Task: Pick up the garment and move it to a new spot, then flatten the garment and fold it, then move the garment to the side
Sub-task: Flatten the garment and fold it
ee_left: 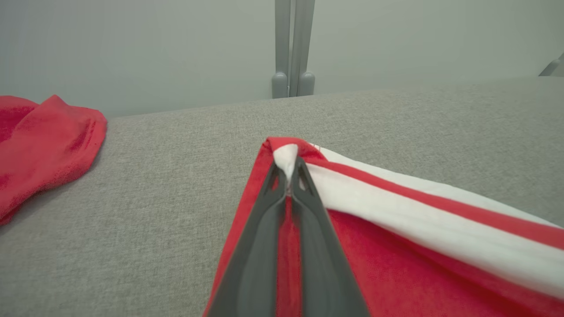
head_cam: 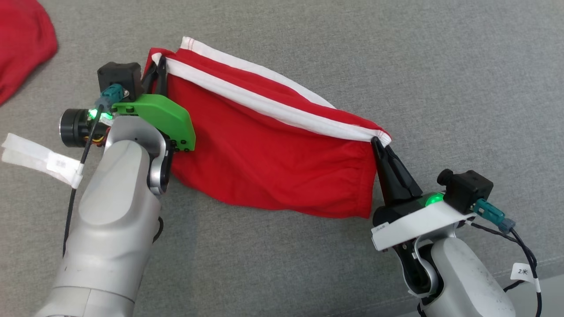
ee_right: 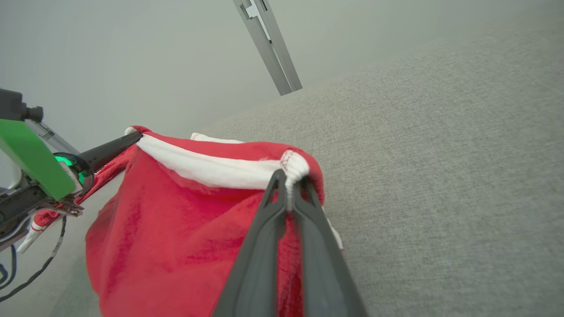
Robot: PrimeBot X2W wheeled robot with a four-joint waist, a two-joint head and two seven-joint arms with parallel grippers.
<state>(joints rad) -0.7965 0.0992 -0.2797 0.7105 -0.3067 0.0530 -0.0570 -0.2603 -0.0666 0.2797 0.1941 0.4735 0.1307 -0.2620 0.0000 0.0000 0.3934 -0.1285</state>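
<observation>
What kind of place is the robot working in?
Probably a robot practice room: a big grey cloth-covered surface, a bare pale wall, a red garment and a second red cloth.

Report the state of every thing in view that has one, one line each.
garment: pinched at both ends of its white-banded edge, stretched between the grippers, with the red body sagging below.
left gripper: shut on the garment's corner.
right gripper: shut on the garment's other corner.
red cloth: lying bunched on the grey surface, apart from the garment, with nothing touching it.
</observation>
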